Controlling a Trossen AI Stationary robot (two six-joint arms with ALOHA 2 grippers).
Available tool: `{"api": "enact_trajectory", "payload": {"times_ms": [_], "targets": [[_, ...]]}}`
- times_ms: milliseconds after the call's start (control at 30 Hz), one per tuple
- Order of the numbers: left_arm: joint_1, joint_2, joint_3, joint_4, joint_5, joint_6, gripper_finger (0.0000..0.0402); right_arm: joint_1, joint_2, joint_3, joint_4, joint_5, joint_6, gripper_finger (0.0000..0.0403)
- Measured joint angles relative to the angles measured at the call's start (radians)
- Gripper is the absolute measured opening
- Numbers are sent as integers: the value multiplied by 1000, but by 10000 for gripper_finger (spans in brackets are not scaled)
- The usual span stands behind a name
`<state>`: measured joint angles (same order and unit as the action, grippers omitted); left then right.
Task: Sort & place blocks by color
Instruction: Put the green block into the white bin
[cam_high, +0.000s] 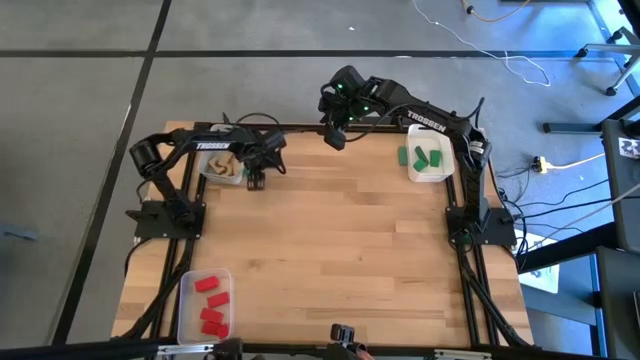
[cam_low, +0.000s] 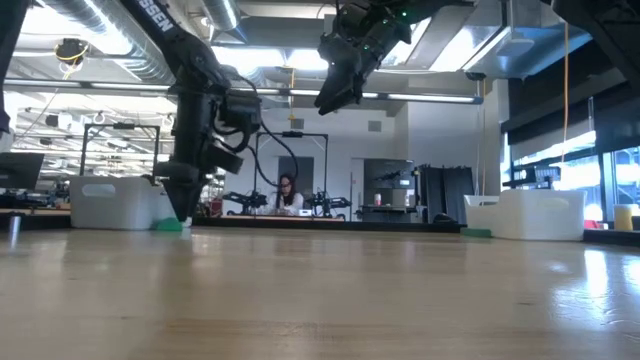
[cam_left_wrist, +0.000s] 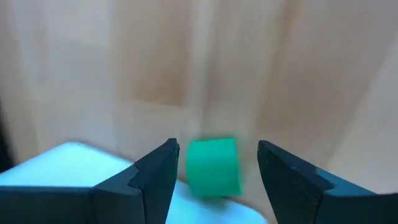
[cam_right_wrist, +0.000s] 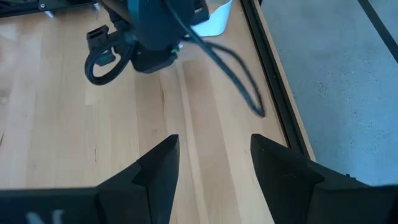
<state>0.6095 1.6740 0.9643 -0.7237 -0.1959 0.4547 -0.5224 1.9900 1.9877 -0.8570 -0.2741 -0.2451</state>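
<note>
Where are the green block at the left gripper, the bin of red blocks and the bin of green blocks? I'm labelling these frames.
green block (cam_left_wrist: 213, 167): left wrist view, front face.
bin of red blocks (cam_high: 186, 290): high view, left rim.
bin of green blocks (cam_high: 430, 176): high view, near rim.

One block (cam_left_wrist: 213, 167) on the table (cam_high: 330, 250) between the left hand's (cam_left_wrist: 214, 171) fingers, beside a bin (cam_high: 222, 166).

The left tool (cam_high: 255, 180) points down at the desk (cam_high: 330, 250) just beside a clear bin (cam_high: 207, 163) holding pale wood blocks (cam_high: 224, 166). The right tool (cam_high: 335, 135) hangs over the far edge. Green blocks (cam_high: 427, 157) fill a right-hand bin (cam_high: 428, 175); red blocks (cam_high: 211, 300) lie in a near-left bin (cam_high: 187, 310).
</note>
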Motion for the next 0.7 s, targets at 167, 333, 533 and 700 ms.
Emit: {"api": "enact_trajectory", "payload": {"times_ms": [167, 333, 533, 700], "targets": [[24, -64, 1, -2, -13, -51, 212, 0, 0, 0, 0, 0, 0, 199], [78, -90, 1, -56, 149, -167, 212, 0, 0, 0, 0, 0, 0, 199], [116, -80, 1, -94, 198, -194, 212, 0, 0, 0, 0, 0, 0, 199], [120, -81, 1, -60, 194, -166, 212, 0, 0, 0, 0, 0, 0, 199]]}}
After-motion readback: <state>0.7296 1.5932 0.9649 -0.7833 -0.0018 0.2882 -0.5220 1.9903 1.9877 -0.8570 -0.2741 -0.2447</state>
